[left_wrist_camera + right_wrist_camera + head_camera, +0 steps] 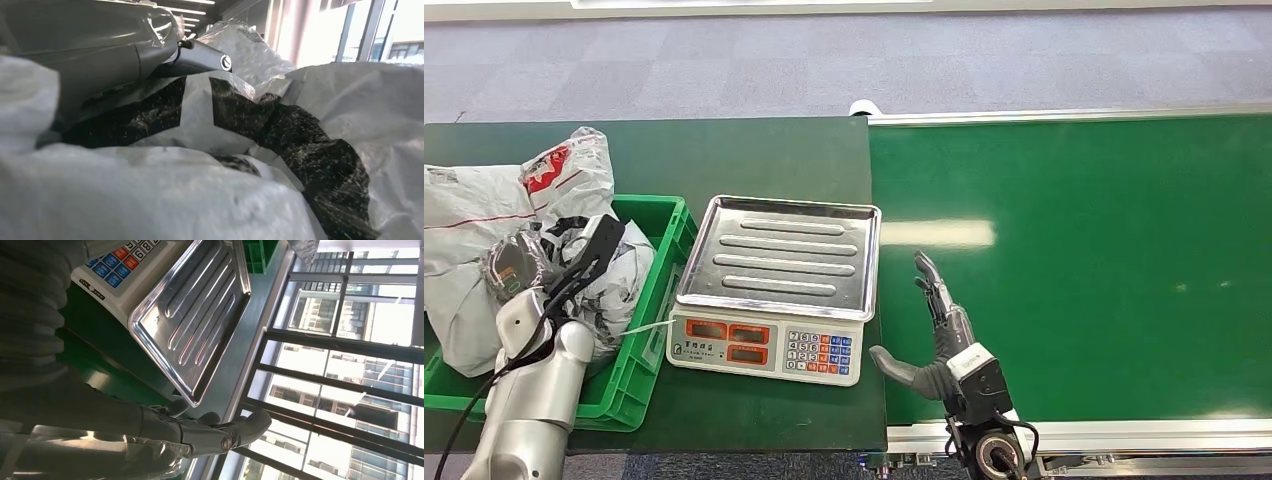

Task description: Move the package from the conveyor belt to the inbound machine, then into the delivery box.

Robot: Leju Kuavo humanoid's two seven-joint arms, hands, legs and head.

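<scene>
Package [574, 170], red print unreadable.

We see right hand [150, 432] with fingers [240, 432] extended, holding nothing. Scale [165, 300] lies just beside hand; ribbed steel pan [200, 320] on top, coloured keypad [117, 260] at near edge. Green crate [260, 252] sits beyond scale. Windows [350, 365] behind.

My right hand [936, 330] hovers over bare conveyor belt [1104, 270], room ahead and to its right. The scale [774, 290] stands just beside its thumb. My left hand [589, 255] sits among packages [484, 220] crowding the green crate [659, 290].
</scene>
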